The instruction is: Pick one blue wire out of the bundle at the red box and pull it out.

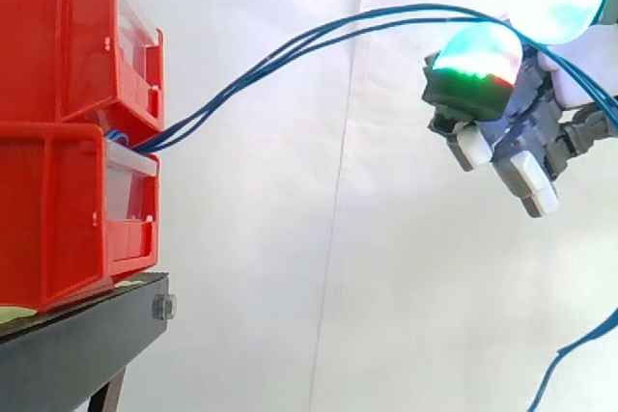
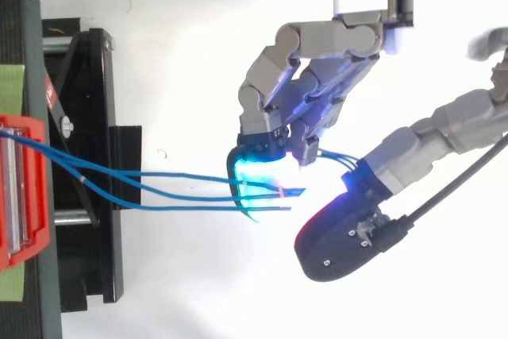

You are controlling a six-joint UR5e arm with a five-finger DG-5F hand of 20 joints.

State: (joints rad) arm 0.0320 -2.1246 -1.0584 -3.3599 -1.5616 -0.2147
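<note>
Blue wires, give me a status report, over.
Hand shut on wires. Several wires, not one, arc from red box to hand, far ends not yet out of the box. Nothing in the way.

We see three thin blue wires (image 2: pixel 190 208) coming out of the red box (image 1: pixel 58 209), which sits well away from the hand (image 1: pixel 521 113), opposite its fingertips. They rise in a loose arc to the hand, pass between its glowing fingertips and drop away behind it, hanging below.
</note>
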